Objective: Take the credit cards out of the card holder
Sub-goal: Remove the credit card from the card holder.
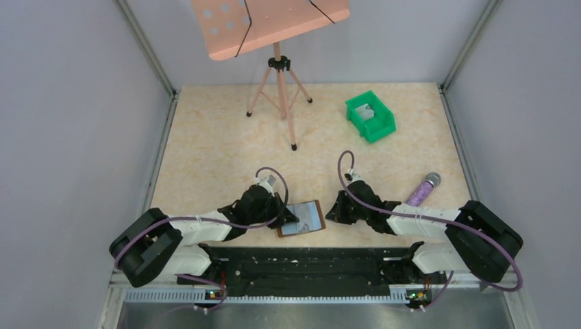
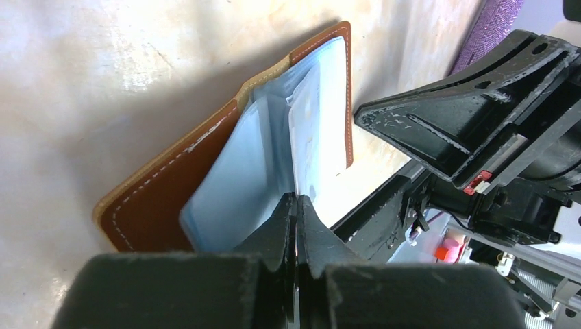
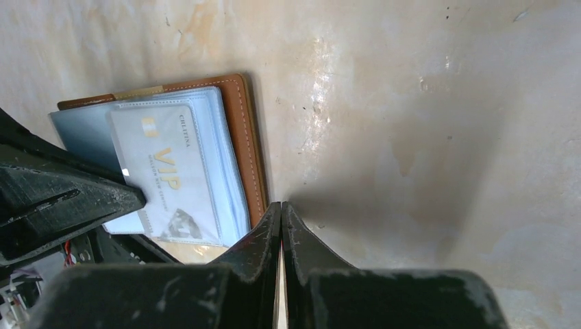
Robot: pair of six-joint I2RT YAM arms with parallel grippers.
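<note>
The card holder [image 1: 302, 218] lies open on the table between the arms, brown leather with blue-grey inner panels. A light grey credit card [image 3: 170, 175] printed "VIP" sits in its right panel; it also shows edge-on in the left wrist view [image 2: 312, 130]. My left gripper [image 2: 296, 199] is shut, its tips at the left edge of the card. I cannot tell whether it pinches anything. My right gripper [image 3: 281, 205] is shut and empty, its tips on the table just right of the card holder's brown edge [image 3: 250, 144].
A green plastic bin [image 1: 371, 117] stands at the back right with a light grey flat thing [image 1: 367, 112] inside. A purple microphone [image 1: 422, 189] lies right of the right gripper. A pink music stand [image 1: 277, 75] stands at the back.
</note>
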